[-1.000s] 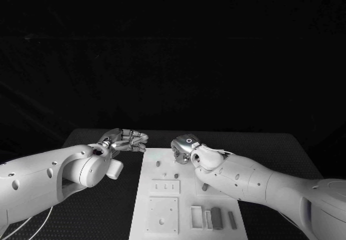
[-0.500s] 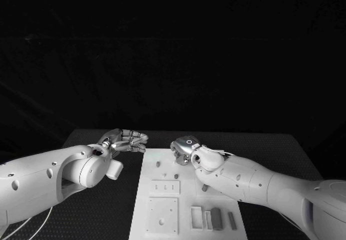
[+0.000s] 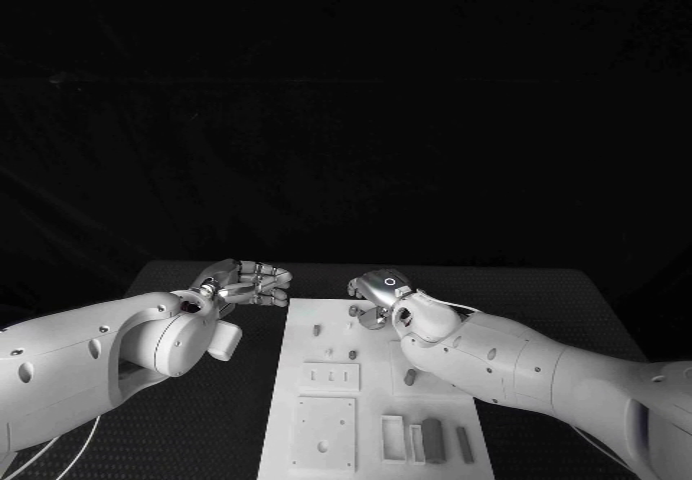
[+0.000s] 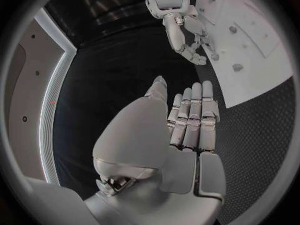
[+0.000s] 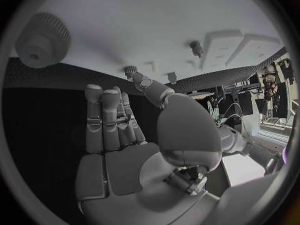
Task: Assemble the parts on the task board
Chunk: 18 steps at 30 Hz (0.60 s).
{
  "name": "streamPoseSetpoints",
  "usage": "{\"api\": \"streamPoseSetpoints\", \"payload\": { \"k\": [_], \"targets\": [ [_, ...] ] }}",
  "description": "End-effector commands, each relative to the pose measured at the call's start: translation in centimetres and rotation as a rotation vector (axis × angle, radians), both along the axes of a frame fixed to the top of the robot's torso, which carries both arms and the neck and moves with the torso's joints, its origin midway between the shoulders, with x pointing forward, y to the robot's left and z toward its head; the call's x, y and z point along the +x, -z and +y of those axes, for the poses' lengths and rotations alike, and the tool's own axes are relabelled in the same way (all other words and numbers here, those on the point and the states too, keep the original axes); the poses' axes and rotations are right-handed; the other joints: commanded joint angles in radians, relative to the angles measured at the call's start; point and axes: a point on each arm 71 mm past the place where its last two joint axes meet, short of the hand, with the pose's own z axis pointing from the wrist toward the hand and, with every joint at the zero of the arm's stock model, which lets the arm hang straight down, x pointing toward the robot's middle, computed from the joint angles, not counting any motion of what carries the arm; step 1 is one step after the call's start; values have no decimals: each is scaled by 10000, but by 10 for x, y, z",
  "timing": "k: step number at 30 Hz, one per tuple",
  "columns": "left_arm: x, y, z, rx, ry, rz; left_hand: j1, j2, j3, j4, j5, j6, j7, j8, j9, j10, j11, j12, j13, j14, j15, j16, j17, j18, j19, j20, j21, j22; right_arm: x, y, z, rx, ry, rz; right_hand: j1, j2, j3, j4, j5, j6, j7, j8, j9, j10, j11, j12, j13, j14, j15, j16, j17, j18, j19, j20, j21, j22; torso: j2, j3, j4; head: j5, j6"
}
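Note:
The white task board [image 3: 325, 345] runs down the middle of the table. Small pegs [image 3: 353, 352] stand on its far half, and grey blocks [image 3: 431, 438] lie at its near right. My right hand [image 3: 379, 297] hovers over the board's far end with its fingers straight and nothing in them. In the right wrist view the thumb tip lies close to a small knurled peg [image 5: 130, 71], and a round toothed knob [image 5: 40, 37] sits on the board [image 5: 162, 25]. My left hand [image 3: 254, 283] hangs beside the board's far left edge. Its fingers [image 4: 192, 117] are straight and hold nothing.
Two raised white plates [image 3: 330, 374] with holes sit on the board's near left. Black textured table [image 3: 562, 300] lies on both sides of the board. The left wrist view shows my right hand [image 4: 184, 32] at the board's [image 4: 262, 60] edge.
My right hand and forearm have shifted slightly to the right over the board's far end. The left hand has hardly moved.

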Motion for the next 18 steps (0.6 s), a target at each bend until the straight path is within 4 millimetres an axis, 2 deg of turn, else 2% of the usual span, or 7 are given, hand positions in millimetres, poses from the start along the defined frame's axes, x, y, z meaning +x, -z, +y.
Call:
{"api": "streamPoseSetpoints", "payload": {
  "k": [1, 2, 3, 6, 11, 15, 18],
  "targets": [
    [2, -2, 3, 10, -35, -126, -7, -77, -73, 3, 17, 49, 300, -60, -12, 26, 10, -60, -16, 73, 7, -67, 12, 195, 65, -29, -39, -9, -1, -13, -2, 580, -20, -382, -97, -17, -13, 56, -49, 9, -46, 3, -14, -65, 3, 26, -26, 11, 63, 62, -16, 1008, 58, 2, -38, 162, -9, 28, -8, 36, 16],
    [2, -2, 5, 21, -73, -137, -6, -80, -74, 2, 17, 48, 299, -60, -12, 26, 11, -61, -16, 72, 8, -68, 13, 195, 65, -29, -40, -10, -1, -17, -3, 675, -61, -452, -105, -30, -10, 79, -49, 16, -41, 12, -15, -59, 0, 32, -35, 16, 60, 70, -19, 1008, 68, -4, -40, 160, -10, 11, -26, 43, 28],
    [3, -2, 6, 33, -109, -148, -5, -81, -74, 2, 17, 48, 299, -60, -13, 26, 11, -61, -16, 72, 8, -69, 14, 195, 64, -29, -40, -10, -2, -21, -4, 806, -101, -518, -107, -44, -6, 105, -49, 29, -33, 27, -15, -45, -4, 42, -46, 28, 56, 84, -22, 1008, 86, -14, -40, 160, -19, 26, -57, 52, 40],
    [5, -2, 8, 54, -178, -173, -3, -80, -73, 2, 17, 48, 298, -61, -13, 26, 11, -63, -16, 72, 8, -71, 16, 195, 65, -29, -41, -10, -3, -34, -11, 1043, -130, -537, -95, -62, -4, 183, -51, 96, 40, 93, -13, 132, -67, 131, -51, 133, -3, 169, -27, 1008, 196, -71, -3, 176, -33, 24, -95, 30, 98],
    [9, -1, 13, 120, -313, -187, 1, -77, -71, 2, 18, 49, 297, -61, -14, 26, 11, -64, -16, 73, 8, -75, 18, 196, 65, -29, -43, -10, 1, -54, -34, 921, 60, -38, -260, -102, -138, 426, -54, 226, 219, 206, -16, 825, -320, 465, 100, 384, -245, 404, 5, 1008, 453, -195, 164, 225, -68, 103, -266, 102, 186],
    [11, 0, 18, 185, -401, -229, 3, -77, -70, 1, 17, 49, 299, -61, -14, 27, 11, -65, -16, 73, 8, -76, 19, 196, 65, -29, -43, -10, 3, -57, -56, 305, 406, 733, -506, -166, -452, 486, -68, 284, 192, 267, -4, 1330, -507, 741, 299, 426, -407, 527, 43, 1008, 492, -240, 257, 247, -101, 146, -370, 149, 234],
    [12, 0, 22, 261, -464, -288, 4, -76, -70, 2, 17, 52, 303, -61, -14, 28, 10, -66, -15, 73, 8, -78, 21, 195, 65, -29, -44, -10, 4, -55, -73, -33, 741, 1287, -454, -225, -791, 223, -58, 445, 49, 407, 79, 1950, -734, 1182, 726, 290, -645, 631, 97, 1008, 371, -273, 309, 238, -124, 178, -425, 178, 234]
  ]
}}
